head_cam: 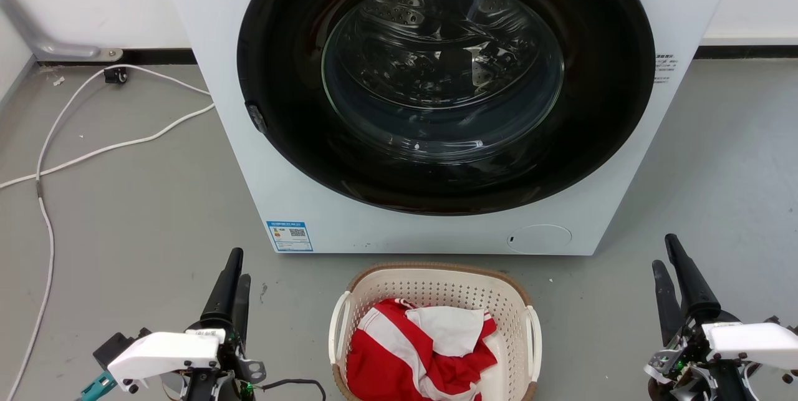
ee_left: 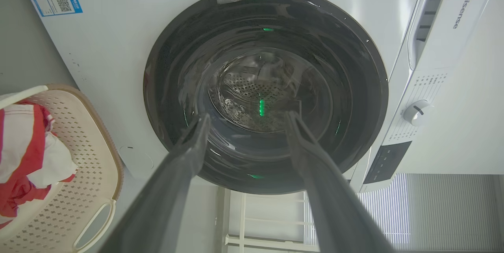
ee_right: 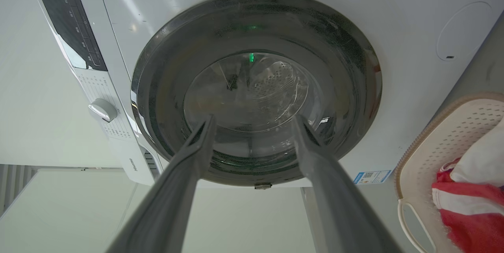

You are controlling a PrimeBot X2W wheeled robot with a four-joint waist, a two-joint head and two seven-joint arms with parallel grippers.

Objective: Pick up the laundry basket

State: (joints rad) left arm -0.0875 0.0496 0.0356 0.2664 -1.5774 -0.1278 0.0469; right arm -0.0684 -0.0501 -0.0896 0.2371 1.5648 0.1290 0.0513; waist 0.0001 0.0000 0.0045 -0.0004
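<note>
Head view puts the basket [head_cam: 436, 289] on the floor just in front of the washer [head_cam: 374, 226], midway between the two arms and touched by neither. Both the left gripper [head_cam: 240, 268] and the right gripper [head_cam: 664, 251] stand well out to the sides, fingers pointing at the washer. The wrist views show each pair spread wide. To lift well, I judge each arm should swing inward and down to its own side: left handle [head_cam: 337, 326], right handle [head_cam: 535, 342]. They should close at matching heights and rise together, keeping the basket level. It holds a crumpled red-and-white cloth [head_cam: 399, 351], loose enough to slide if tipped. The washer door is shut, and the drum looks empty through the glass.
</note>
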